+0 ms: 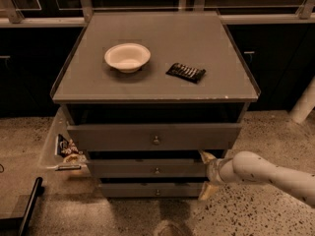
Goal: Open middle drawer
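Note:
The middle drawer is a low grey front with a small round knob, second of three in the grey cabinet. It stands out a little less than the taller top drawer above it. My gripper comes in from the right on a white arm. It sits at the right end of the middle drawer's front, well to the right of the knob. Its fingers are spread, one above and one below, holding nothing.
A white bowl and a black packet lie on the cabinet top. A clear bin with snack packets hangs on the cabinet's left side. A black bar lies on the floor at lower left. A white post stands at right.

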### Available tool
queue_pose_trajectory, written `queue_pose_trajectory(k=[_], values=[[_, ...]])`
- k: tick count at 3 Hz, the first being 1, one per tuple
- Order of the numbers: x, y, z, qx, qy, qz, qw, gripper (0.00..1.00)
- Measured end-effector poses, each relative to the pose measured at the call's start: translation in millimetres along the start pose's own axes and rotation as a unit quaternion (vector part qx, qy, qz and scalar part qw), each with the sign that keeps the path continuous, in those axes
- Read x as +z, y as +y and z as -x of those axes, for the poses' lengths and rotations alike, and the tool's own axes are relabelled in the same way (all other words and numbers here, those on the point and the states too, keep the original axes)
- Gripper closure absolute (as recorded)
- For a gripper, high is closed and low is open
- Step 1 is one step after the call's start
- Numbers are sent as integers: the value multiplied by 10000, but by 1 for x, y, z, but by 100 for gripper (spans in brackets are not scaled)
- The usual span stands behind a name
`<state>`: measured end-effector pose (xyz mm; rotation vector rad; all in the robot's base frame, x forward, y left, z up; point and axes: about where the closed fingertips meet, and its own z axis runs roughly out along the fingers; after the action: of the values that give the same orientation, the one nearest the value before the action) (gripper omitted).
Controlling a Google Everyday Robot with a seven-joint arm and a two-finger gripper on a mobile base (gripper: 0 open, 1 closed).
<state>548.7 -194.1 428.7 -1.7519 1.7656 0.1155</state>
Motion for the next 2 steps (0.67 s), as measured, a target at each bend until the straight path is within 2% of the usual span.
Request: queue_pose_trajectory(k=[1, 2], values=[[10, -14, 2, -215, -130, -150, 9996, 0], [18, -24, 7, -394, -392, -172, 9983, 0]])
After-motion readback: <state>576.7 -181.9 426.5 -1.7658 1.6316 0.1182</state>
